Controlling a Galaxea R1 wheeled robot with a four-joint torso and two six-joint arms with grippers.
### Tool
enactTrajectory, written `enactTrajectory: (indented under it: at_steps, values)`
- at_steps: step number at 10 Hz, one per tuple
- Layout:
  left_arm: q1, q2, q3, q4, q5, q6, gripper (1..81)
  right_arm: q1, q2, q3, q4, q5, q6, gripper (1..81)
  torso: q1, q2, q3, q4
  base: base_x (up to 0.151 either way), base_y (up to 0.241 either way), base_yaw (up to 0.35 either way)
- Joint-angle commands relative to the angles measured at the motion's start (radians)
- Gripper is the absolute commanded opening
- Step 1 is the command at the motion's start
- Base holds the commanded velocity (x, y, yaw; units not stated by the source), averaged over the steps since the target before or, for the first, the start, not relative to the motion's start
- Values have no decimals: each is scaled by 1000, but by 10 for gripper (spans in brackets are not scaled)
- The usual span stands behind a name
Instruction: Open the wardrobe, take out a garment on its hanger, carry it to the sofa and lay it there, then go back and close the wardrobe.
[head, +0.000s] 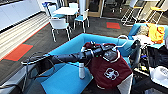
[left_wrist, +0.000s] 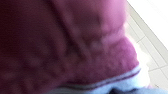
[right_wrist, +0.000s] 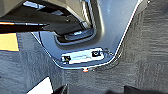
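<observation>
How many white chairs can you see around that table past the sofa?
About 4: nearest white chair facing the sofa, one right of the table, two on its far side. Others may be hidden.

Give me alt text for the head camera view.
The robot's left arm reaches across a bright blue sofa, with a maroon jacket with white sleeves hanging at its end on a white hanger. White chairs and a table stand behind on dark carpet.

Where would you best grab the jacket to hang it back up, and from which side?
Probably by the hanger, at its white hook, which curves up clear above the jacket near the sofa back. Come from above: the hook is thin, rigid and exposed, while the jacket is loose fabric draped under the left arm, and would bunch if pinched.
</observation>
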Motion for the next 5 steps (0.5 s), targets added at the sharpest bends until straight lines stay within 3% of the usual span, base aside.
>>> enactTrajectory:
  at_steps: [1, 5]
  values:
    - [-194, 63, -26, 16, -76, 14, 10, -25, 4, 3, -7, -69, 1, 811, 0, 0, 0, 0, 0, 0, 0]
    - [-191, 72, -104, 23, -68, 11, 10, -24, 12, 3, -7, -69, 2, 811, 0, 0, 0, 0, 0, 0, 0]
